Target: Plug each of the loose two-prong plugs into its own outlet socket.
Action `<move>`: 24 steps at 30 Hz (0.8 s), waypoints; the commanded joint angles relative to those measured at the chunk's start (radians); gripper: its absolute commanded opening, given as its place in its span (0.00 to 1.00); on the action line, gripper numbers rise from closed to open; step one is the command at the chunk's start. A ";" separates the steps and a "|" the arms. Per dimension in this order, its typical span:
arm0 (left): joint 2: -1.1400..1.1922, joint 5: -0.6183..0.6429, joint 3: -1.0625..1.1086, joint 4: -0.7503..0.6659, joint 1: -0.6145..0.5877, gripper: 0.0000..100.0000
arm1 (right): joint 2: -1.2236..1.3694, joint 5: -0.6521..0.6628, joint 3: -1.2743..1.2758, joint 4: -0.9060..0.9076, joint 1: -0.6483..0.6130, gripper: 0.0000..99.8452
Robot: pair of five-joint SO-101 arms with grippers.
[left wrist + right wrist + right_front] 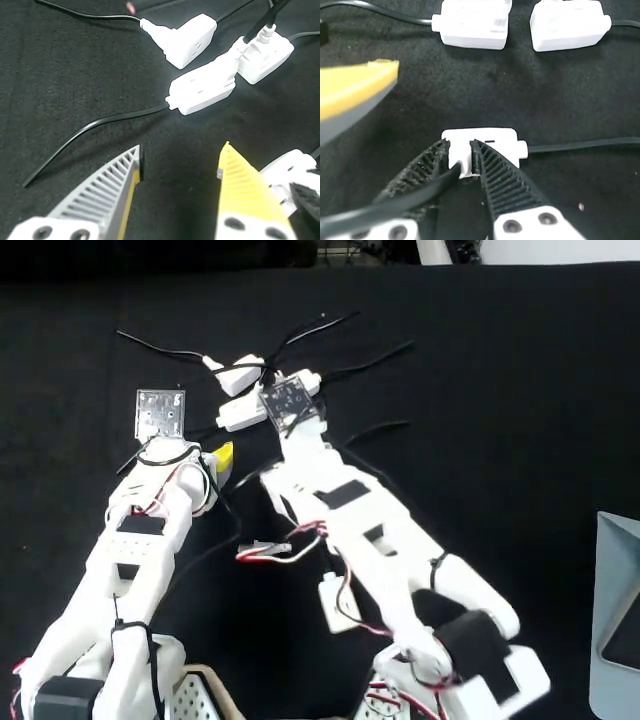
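Observation:
My right gripper (460,147) is shut on a small white two-prong plug (463,167) with a black cable, pressed against the edge of a white outlet block (492,140). Beyond it lie two more white outlet blocks (472,22) (570,25). In the high view this gripper (290,422) sits among the outlets (243,415). My left gripper (182,149) hangs open and empty just short of an outlet block (202,89). Another block (265,52) has a white plug (239,50) with a black cable at its side. The third block (187,34) lies farther off.
Loose black cables (150,345) (372,428) trail over the black cloth around the outlets. The left gripper's yellow finger (355,90) stands close beside the right gripper. A grey bin (615,610) sits at the table's right edge.

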 commanded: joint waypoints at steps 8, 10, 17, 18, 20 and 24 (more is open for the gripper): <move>-0.017 0.009 -0.042 -0.009 -0.008 0.25 | 0.061 -0.009 -0.188 0.173 0.017 0.01; -0.017 0.009 -0.042 -0.009 -0.008 0.25 | 0.064 -0.009 -0.209 0.204 0.015 0.01; -0.017 0.009 -0.041 -0.009 -0.008 0.25 | 0.064 -0.046 -0.245 0.224 -0.020 0.01; -0.017 0.009 -0.041 -0.009 -0.010 0.25 | 0.065 -0.046 -0.245 0.224 -0.021 0.01; -0.017 0.009 -0.039 -0.009 -0.010 0.25 | 0.067 -0.046 -0.246 0.224 -0.021 0.01; -0.017 0.009 -0.039 -0.009 -0.010 0.25 | 0.110 -0.046 -0.262 0.224 -0.021 0.01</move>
